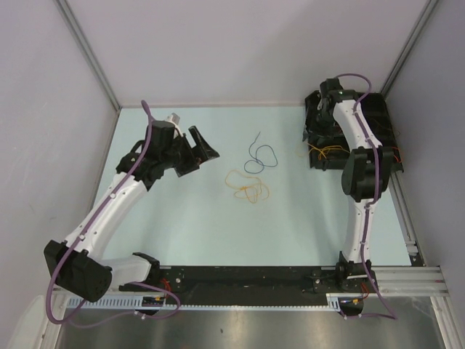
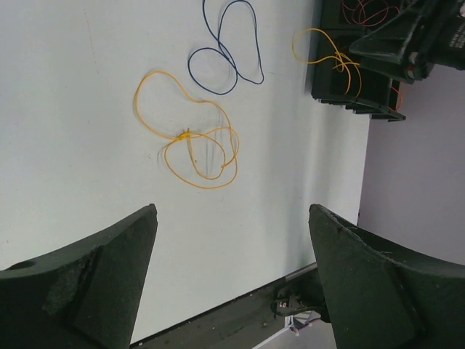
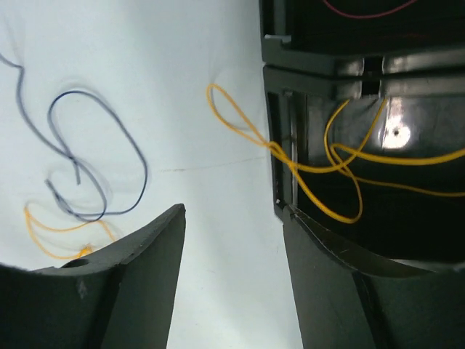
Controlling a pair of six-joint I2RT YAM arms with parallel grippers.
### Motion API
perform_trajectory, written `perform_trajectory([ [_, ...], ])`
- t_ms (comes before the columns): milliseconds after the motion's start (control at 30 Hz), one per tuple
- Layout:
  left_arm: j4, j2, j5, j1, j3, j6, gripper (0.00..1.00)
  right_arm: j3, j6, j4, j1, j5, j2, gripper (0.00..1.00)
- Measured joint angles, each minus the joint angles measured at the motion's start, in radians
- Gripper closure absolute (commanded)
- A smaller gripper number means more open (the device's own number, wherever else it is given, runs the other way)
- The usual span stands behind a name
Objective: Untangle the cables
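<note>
A yellow cable lies looped and knotted mid-table, with a dark blue cable just beyond it. An orange cable hangs over the left rim of a black bin. My left gripper is open and empty, left of the two loose cables and apart from them. In the left wrist view the yellow cable and the blue cable lie ahead of the gripper. My right gripper is open and empty at the bin's rim, near the orange cable. A red cable lies inside the bin.
The black bin stands at the table's back right, against the right wall. Grey walls enclose the table on the left, back and right. A black rail runs along the near edge between the arm bases.
</note>
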Motion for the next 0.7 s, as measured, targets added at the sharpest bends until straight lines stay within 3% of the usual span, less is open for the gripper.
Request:
perform_trajectory([
  [467, -0.061, -0.045, -0.038, 0.000, 0.010, 0.059, 0.09, 0.053, -0.049, -0.009, -0.018, 0.149, 0.102, 0.40],
  [700, -0.069, -0.044, -0.054, 0.000, 0.022, 0.068, 0.10, 0.063, -0.049, -0.002, -0.009, 0.166, 0.133, 0.46],
])
